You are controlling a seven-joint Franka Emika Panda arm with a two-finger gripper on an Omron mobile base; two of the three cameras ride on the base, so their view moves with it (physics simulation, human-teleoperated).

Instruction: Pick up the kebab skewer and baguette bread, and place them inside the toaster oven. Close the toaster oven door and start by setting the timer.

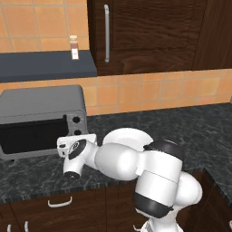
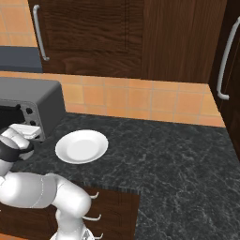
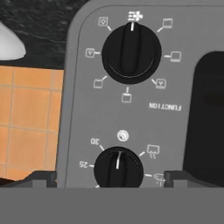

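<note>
My claw (image 3: 106,176), jaws wide and empty, sits square before the boxy grey metal toaster oven (image 1: 41,118) at the table's left end, its lower black timer knob (image 3: 118,168) centred between the fingertips.

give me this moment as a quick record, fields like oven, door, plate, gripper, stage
oven: toaster oven on the dark counter, left of the plate
door: toaster oven door looks closed
plate: white plate bare, no food on it
gripper: gripper open, fingertips either side of the lower knob, facing the control panel
upper knob: function knob, pointer at the fan mark
stage: food not in sight, likely in the oven; timer setting seems next
</note>
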